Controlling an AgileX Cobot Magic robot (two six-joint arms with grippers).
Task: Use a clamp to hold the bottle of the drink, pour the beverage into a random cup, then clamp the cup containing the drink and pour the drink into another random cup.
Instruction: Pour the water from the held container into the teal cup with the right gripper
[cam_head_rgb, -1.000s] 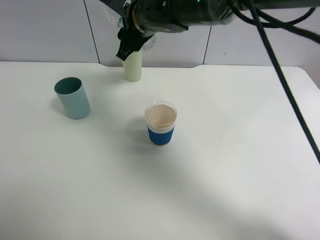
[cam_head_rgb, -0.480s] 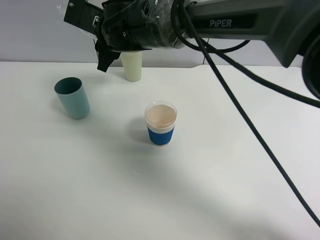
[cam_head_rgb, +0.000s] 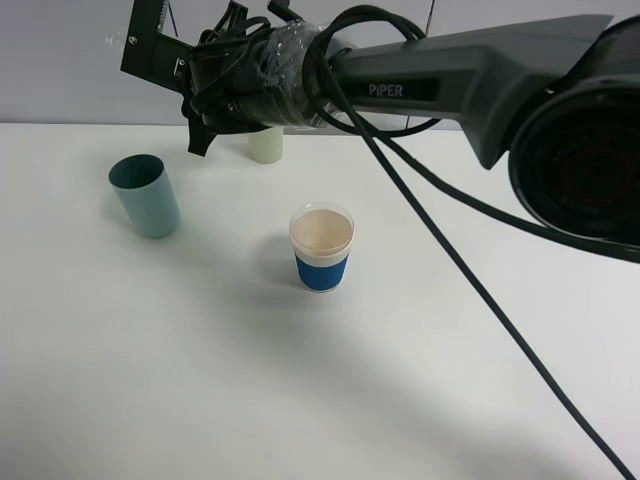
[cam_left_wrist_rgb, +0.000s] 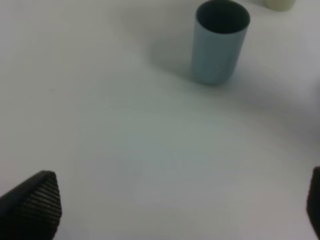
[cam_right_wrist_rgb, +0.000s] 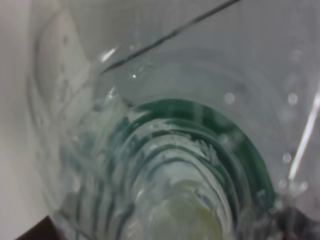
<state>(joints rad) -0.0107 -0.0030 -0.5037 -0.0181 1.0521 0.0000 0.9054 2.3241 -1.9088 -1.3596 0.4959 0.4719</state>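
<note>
The bottle (cam_right_wrist_rgb: 170, 150) fills the right wrist view: clear ribbed plastic with a dark green label, seen from very close. My right gripper (cam_head_rgb: 203, 120) is shut on it and hangs high over the back of the table, between the teal cup (cam_head_rgb: 145, 196) and the pale yellow-green cup (cam_head_rgb: 266, 145). The teal cup stands upright at the left and also shows in the left wrist view (cam_left_wrist_rgb: 220, 42); I cannot see liquid in it. My left gripper (cam_left_wrist_rgb: 172, 210) is open and empty above bare table, short of the teal cup.
A blue-sleeved paper cup (cam_head_rgb: 321, 248) with a pale beige inside stands mid-table. The right arm (cam_head_rgb: 450, 85) and its cable (cam_head_rgb: 470, 280) cross the back and right of the exterior view. The white table (cam_head_rgb: 200, 380) fills the front.
My right arm has swung left with the bottle, from over the pale yellow-green cup toward the teal cup. The cups have not moved.
</note>
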